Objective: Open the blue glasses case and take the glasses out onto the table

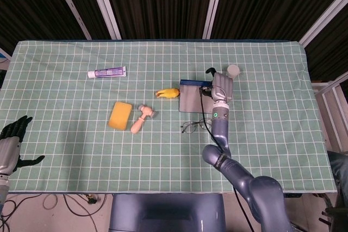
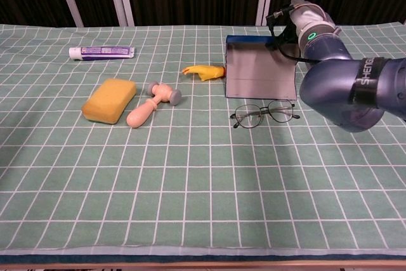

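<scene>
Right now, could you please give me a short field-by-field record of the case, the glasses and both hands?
case: blue glasses case open, lid up
glasses: glasses flat on the table, just in front of the case, apart from it
right hand: right hand at the case's right end; grip cannot be told
left hand: left hand at the table's left edge, holding nothing
task state: glasses out of the case

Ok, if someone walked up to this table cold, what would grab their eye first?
Probably the open blue glasses case near the middle of the green checked table, with the right hand at its far right corner. The glasses lie folded on the cloth just in front of it. To the left sit a yellow sponge and a toy hammer.
</scene>
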### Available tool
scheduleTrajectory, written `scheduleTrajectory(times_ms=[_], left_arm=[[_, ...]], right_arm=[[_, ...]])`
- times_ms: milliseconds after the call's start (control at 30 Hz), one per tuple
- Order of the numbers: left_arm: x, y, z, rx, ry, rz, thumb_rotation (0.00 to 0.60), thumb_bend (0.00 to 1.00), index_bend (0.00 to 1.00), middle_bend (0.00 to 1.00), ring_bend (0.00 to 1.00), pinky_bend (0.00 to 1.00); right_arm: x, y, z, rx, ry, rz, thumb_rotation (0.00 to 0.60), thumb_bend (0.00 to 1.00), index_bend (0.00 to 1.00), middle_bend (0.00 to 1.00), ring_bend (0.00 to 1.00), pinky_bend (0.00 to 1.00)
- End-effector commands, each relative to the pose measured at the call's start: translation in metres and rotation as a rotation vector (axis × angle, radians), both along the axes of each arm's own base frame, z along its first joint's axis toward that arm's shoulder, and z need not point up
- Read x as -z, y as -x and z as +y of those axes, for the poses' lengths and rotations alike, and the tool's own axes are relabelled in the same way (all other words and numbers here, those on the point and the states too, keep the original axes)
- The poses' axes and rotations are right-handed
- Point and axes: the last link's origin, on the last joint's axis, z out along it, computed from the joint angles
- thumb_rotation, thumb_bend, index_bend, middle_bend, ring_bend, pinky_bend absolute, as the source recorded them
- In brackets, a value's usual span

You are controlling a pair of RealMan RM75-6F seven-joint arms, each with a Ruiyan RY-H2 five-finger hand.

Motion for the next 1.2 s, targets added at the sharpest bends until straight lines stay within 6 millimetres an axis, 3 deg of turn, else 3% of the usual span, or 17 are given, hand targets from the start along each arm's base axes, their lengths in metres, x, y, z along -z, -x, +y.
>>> scheduleTrajectory(times_ms=[33, 333, 467, 667, 900, 1000, 1200], left_arm=[[0.000, -0.001, 0.000, 0.004, -0.001, -0.002, 0.600, 0.00, 0.00, 0.00, 0.00, 0.00], [0.000, -0.004, -0.003, 0.034, -0.002, 0.002, 0.600, 0.00, 0.00, 0.00, 0.00, 0.00], [-0.001, -0.004, -0.004, 0.047, -0.009, 0.005, 0.600, 0.00, 0.00, 0.00, 0.00, 0.00], [-0.001, -0.005, -0.005, 0.067, -0.011, 0.020, 0.600, 0.00, 0.00, 0.00, 0.00, 0.00], [-0.001, -0.005, -0.006, 0.088, -0.004, 0.047, 0.600, 0.00, 0.00, 0.00, 0.00, 0.00], [-0.001, -0.005, -0.007, 0.093, 0.000, 0.059, 0.600, 0.00, 0.00, 0.00, 0.00, 0.00], [-0.002, -0.003, -0.007, 0.101, -0.006, 0.091, 0.600, 0.00, 0.00, 0.00, 0.00, 0.00]], right_arm=[[0.003, -0.001, -0.006, 0.049, -0.050, 0.063, 0.600, 0.21, 0.00, 0.93, 1.00, 1.00], [-0.010, -0.009, -0.001, 0.032, -0.021, 0.059, 0.600, 0.19, 0.00, 0.90, 0.98, 0.98], [-0.024, -0.008, 0.014, -0.027, -0.015, 0.082, 0.600, 0.19, 0.00, 0.75, 0.85, 0.83], [-0.061, 0.010, 0.069, -0.141, -0.058, 0.155, 0.600, 0.20, 0.00, 0.46, 0.52, 0.47], [-0.110, 0.050, 0.143, -0.174, -0.127, 0.258, 0.600, 0.13, 0.00, 0.07, 0.08, 0.28], [-0.133, 0.073, 0.178, -0.152, -0.144, 0.317, 0.600, 0.09, 0.00, 0.00, 0.01, 0.26], [-0.162, 0.111, 0.228, -0.109, -0.125, 0.403, 0.600, 0.06, 0.00, 0.00, 0.00, 0.25]])
